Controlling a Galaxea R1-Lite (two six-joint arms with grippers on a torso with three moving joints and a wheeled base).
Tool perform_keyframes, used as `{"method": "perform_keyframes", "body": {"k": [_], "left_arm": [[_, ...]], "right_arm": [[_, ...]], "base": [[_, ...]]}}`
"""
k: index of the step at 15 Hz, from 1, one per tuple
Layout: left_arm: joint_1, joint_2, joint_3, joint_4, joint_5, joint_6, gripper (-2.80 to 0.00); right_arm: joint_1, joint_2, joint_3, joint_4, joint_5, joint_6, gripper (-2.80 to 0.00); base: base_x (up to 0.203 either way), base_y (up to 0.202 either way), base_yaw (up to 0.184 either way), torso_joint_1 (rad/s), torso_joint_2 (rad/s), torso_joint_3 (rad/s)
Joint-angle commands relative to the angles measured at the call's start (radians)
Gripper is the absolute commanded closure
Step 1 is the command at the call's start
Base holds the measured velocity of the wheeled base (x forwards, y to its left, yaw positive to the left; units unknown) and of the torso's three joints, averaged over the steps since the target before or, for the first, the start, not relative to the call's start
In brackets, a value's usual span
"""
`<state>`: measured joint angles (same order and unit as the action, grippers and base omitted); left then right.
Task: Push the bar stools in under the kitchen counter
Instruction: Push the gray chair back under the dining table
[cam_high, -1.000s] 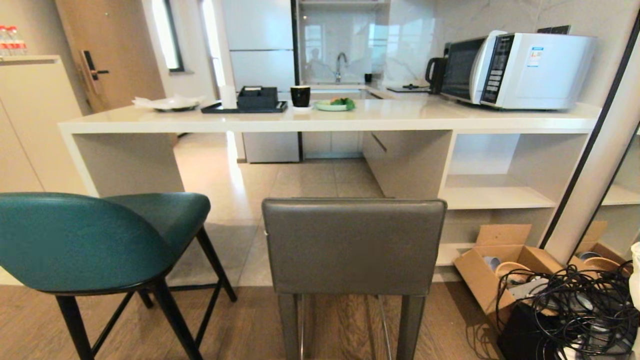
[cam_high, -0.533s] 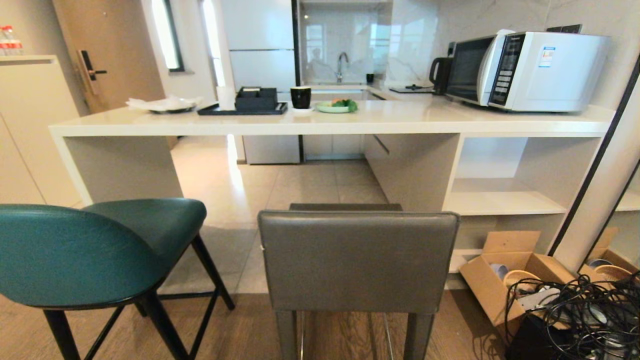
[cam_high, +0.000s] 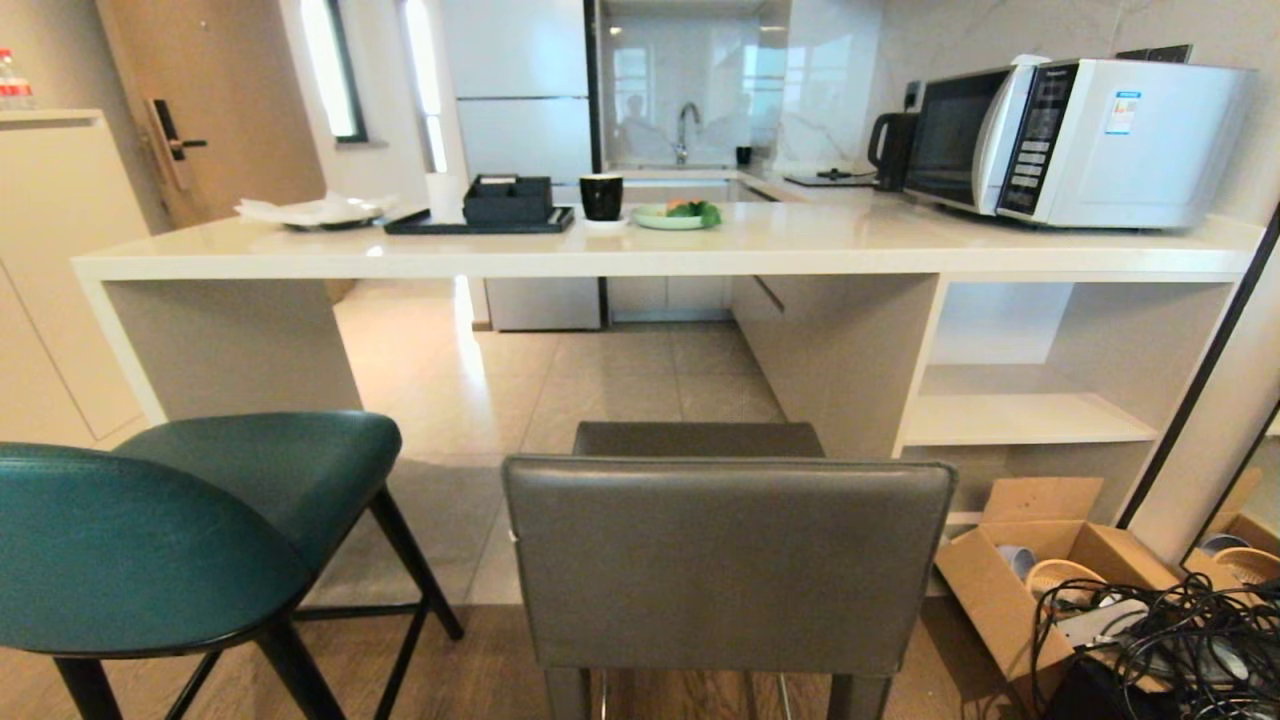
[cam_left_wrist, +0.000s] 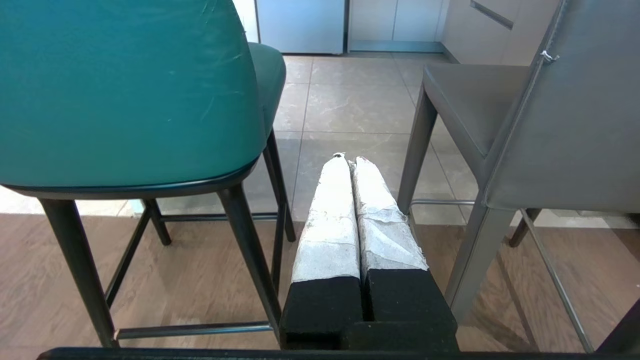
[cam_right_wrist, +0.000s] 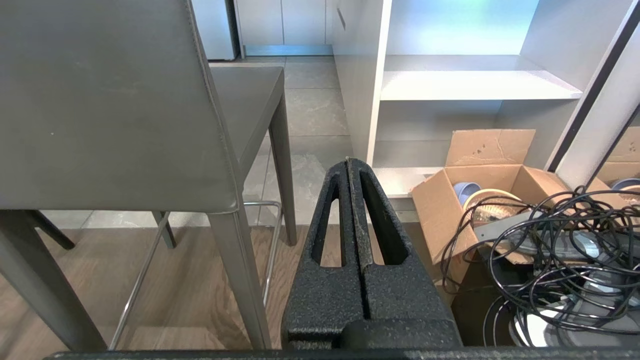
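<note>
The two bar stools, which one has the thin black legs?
The teal stool on the left, with the rounded seat-back. The grey stool beside it is boxy, with thicker grey legs.

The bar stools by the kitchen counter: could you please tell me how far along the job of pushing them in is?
Nothing looks done yet: the teal stool and the grey stool both stand out on the floor, short of the kitchen counter. Nothing is in hand: the left pincer is shut and points into the gap between the stools, and the right pincer is shut beside the grey stool, touching neither. Both pushes are left.
</note>
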<state>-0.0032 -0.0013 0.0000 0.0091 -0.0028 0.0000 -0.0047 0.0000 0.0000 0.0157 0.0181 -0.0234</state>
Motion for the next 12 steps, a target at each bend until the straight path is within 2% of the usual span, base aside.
{"method": "perform_keyframes", "body": {"k": [1,5,7,9,12], "left_arm": [[0.002,0.001,0.0,0.0,-0.001,0.002,0.0],[0.001,0.001,-0.002,-0.002,0.0,0.001,0.0],[0.001,0.039,-0.094,0.001,0.002,-0.025,0.0],[-0.004,0.194,-0.176,-0.03,0.002,-0.072,0.0],[-0.01,0.593,-0.25,-0.224,-0.003,-0.094,0.0]], "right_arm": [[0.0,-0.002,0.0,0.0,0.002,-0.006,0.0],[0.0,-0.002,0.001,-0.001,0.001,-0.017,0.0],[-0.001,0.016,-0.014,0.023,-0.014,-0.032,0.0],[0.002,0.117,-0.091,0.035,-0.014,0.002,0.0],[0.009,0.456,-0.218,-0.059,-0.011,0.09,0.0]], "base": [[0.0,0.0,0.0,0.0,0.0,0.0],[0.0,0.0,0.0,0.0,0.0,0.0],[0.0,0.0,0.0,0.0,0.0,0.0],[0.0,0.0,0.0,0.0,0.0,0.0],[0.0,0.0,0.0,0.0,0.0,0.0]]}}
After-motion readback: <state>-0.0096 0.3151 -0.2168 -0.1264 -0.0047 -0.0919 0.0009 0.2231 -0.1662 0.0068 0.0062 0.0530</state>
